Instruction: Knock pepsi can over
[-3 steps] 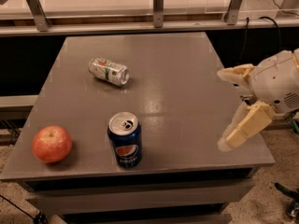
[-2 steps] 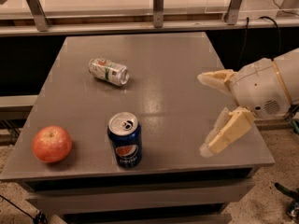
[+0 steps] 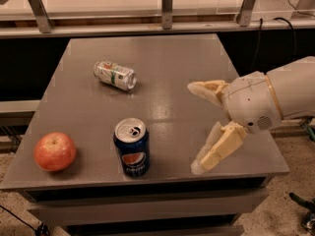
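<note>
A dark blue metal pepsi can (image 3: pixel 132 147) with a red, white and blue round mark and a shiny silver top stands up straight on the flat grey surface (image 3: pixel 162 53). It is near the front edge, a little left of the middle, and its round mark faces the front. To the left of it, near the front left corner, sits a round red and yellow apple (image 3: pixel 55 151). The apple and the blue can are apart and do not touch. Farther back on the surface, a white and green metal can (image 3: pixel 114 75) lies on its side, with its silver end pointing to the right. It is well apart from the blue can. The robot's cream-coloured claw (image 3: pixel 194 128) is over the right part of the surface. It is to the right of the blue can and does not touch it, and bare grey surface shows between them. The claw is spread wide, with one finger (image 3: pixel 206 90) up toward the back and the other finger (image 3: pixel 219 149) down toward the front edge. It has hold of nothing. Behind the fingers is the big round white wrist (image 3: pixel 251 104) of the arm, which runs off the right side of the view. Behind the surface runs a pale rail (image 3: pixel 147 28) with grey metal posts (image 3: pixel 167 6).
</note>
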`<state>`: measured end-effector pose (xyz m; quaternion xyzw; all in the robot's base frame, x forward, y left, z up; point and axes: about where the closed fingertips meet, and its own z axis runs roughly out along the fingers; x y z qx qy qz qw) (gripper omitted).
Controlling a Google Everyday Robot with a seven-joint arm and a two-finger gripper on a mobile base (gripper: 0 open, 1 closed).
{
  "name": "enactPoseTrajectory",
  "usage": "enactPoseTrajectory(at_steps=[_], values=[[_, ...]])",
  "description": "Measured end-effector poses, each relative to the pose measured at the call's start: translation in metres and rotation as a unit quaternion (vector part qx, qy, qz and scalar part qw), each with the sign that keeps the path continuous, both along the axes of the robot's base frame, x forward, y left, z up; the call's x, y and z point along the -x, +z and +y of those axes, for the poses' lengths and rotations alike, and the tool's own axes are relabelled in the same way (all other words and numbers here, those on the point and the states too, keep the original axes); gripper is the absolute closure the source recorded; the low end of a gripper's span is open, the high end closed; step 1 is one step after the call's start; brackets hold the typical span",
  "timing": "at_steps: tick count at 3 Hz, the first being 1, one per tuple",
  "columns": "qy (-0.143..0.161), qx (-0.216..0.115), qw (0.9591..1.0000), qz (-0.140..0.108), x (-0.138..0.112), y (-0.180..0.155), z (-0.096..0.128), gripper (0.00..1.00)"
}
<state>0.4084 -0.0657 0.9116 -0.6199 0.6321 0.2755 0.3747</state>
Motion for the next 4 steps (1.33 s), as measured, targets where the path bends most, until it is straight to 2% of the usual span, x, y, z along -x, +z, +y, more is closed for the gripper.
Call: enactPoseTrajectory(at_steps=[1, 2, 3, 4], values=[[0.001, 0.0, 1.0, -0.001, 0.0, 0.001, 0.001, 0.0], [0.004, -0.025, 0.9997, -0.002, -0.001, -0.01, 0.007, 0.0], [0.022, -0.064, 0.9977, -0.004, -0.004, -0.023, 0.026, 0.0], [0.05, -0.1, 0.9936, -0.009, -0.007, -0.035, 0.05, 0.0]])
